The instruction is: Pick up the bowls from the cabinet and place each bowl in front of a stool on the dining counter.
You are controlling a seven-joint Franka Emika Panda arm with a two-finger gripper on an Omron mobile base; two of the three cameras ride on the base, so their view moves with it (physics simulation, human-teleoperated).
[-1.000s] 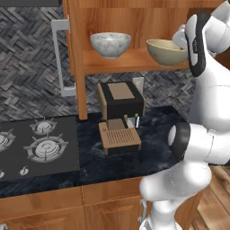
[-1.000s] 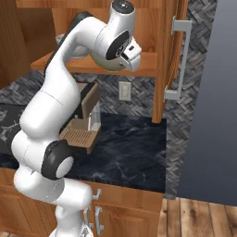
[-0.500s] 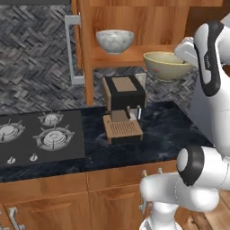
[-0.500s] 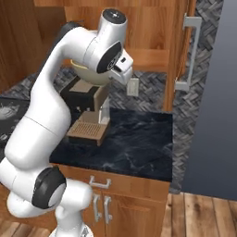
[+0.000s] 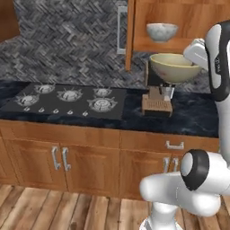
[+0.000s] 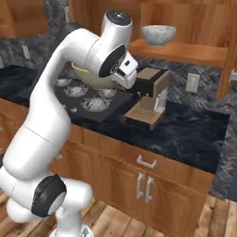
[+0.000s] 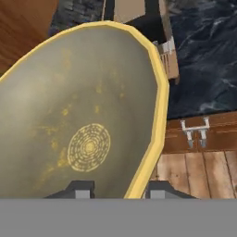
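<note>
- We hold the olive-tan bowl [image 5: 174, 68] in our gripper [image 7: 115, 189]; from the hand camera, one dark fingertip [image 7: 79, 190] sits inside its cream hollow and the other outside the yellow rim, so the claw is clamped on the bowl's wall.
- Taking the coffee machine [image 6: 148, 95] as our landmark: the held bowl hangs in the air just above and in front of it, clear of the counter, mouth up and slightly tilted.
- The white-grey marbled bowl [image 5: 161, 32] stands upright on the shelf of the wall cabinet [image 5: 193, 18], above the coffee machine and well apart from the bowl we carry.
- The cabinet's wooden side panel [image 5: 130, 36] comes down just left of the coffee machine in the left base view.
- The gas hob [image 5: 67, 99] lies on the dark stone counter [image 5: 197, 117] to the left of the coffee machine, its burners bare.
- A white wall socket [image 6: 193, 82] sits on the herringbone backsplash [image 5: 67, 40] just right of the coffee machine in the right base view.
- Below the coffee machine, the lower wood cabinets [image 5: 90, 157] carry short silver handles, and plank flooring [image 5: 54, 211] runs beneath them.
- In the hand camera we see a ringed yellow pattern [image 7: 89, 147] at the bottom of the held bowl, with the coffee machine's drip tray past its rim.
</note>
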